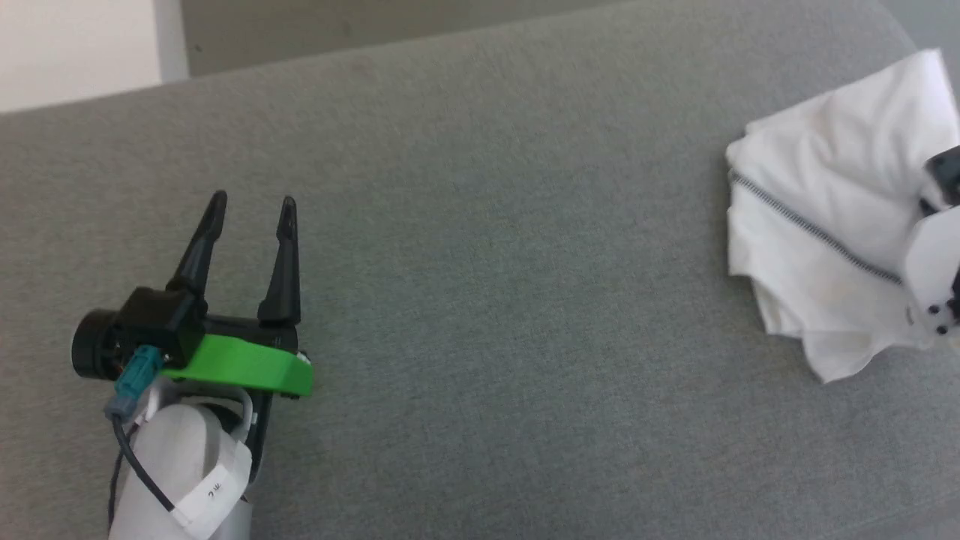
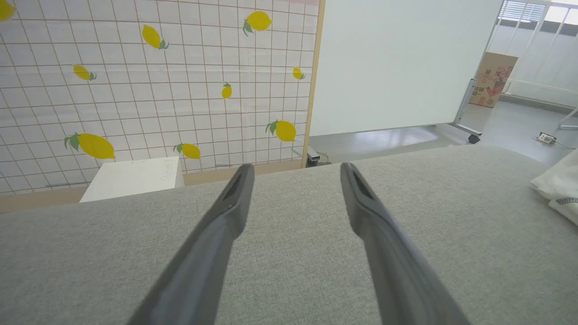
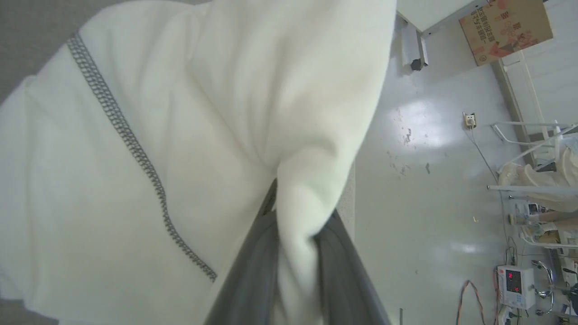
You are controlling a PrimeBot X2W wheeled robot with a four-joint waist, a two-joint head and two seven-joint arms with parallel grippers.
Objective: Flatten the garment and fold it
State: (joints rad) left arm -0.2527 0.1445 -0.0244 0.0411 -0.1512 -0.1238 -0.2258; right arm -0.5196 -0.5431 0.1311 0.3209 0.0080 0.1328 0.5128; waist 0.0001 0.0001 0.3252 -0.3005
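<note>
Right claw (image 3: 301, 205) tight on garment (image 3: 194, 113)

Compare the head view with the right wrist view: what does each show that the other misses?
Head view, not right wrist: the left gripper, open, well apart from the garment. Right wrist, not head: the right gripper pinching a fold of the garment, plus a cardboard box and a red-digit monitor. Both: the garment's grey zigzag seam on the grey cushion.
</note>
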